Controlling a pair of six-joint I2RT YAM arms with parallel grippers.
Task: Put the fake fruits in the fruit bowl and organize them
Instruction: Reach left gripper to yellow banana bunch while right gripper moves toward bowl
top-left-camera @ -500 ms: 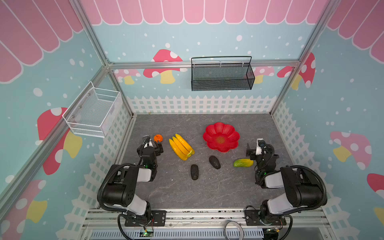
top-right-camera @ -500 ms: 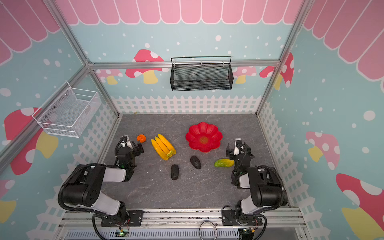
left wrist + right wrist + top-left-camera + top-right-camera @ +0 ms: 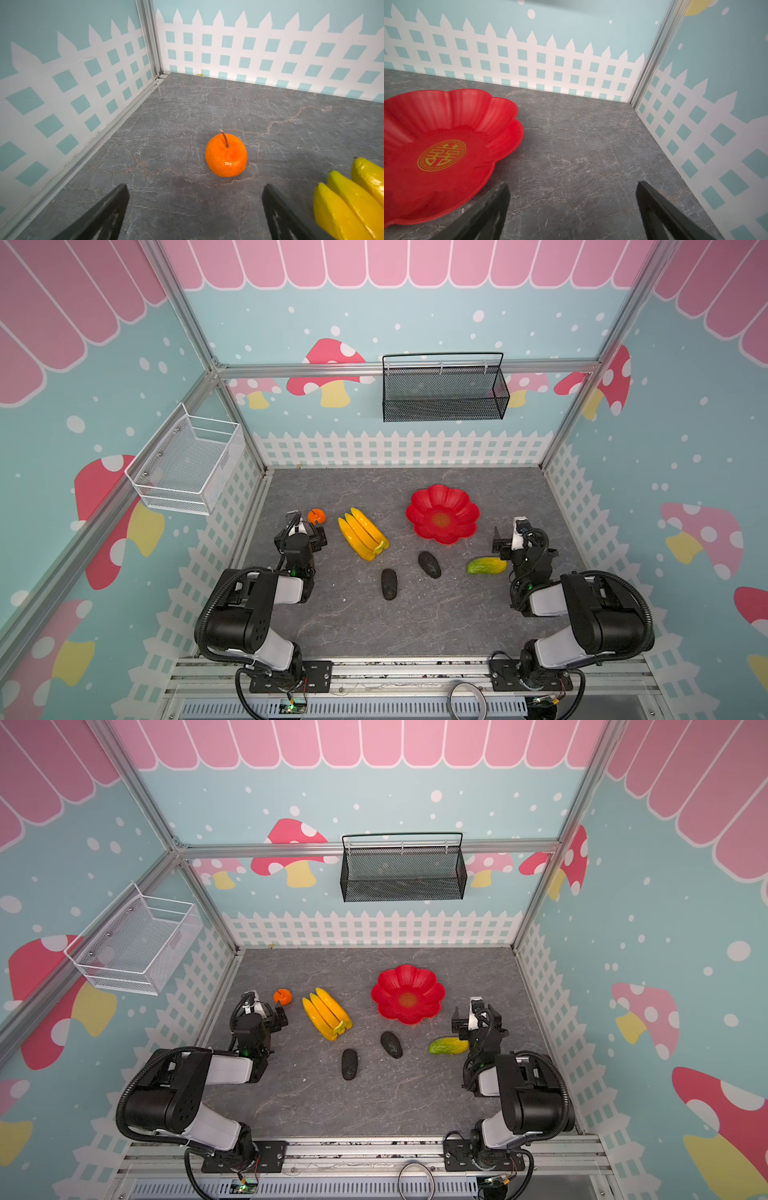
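Right at the start: nothing in the fruit bowl (image 3: 442, 494) yet, toward the back of the bench (image 3: 415, 626), a bit right of the middle.

All the fruits out on the bench:
- orange (image 3: 226, 155) near the left edge
- banana bunch (image 3: 363, 534) beside it, toward the middle
- an avocado (image 3: 389, 584) and a second avocado (image 3: 429, 564) in the middle
- mango (image 3: 486, 565) near the right edge

Left gripper (image 3: 195, 187) spread wide, holding nothing, low and just short of the orange. Right gripper (image 3: 573, 184) spread wide too, holding nothing, between bowl and right edge.

Both arms still at rest. Next, probably: move the left gripper right to get a finger on each side of the banana bunch, squeeze softly, lift, carry to the bowl. Shiny, so likely to slip.

Against the picture from a blink earlier: no change to spot, everything in the same place.
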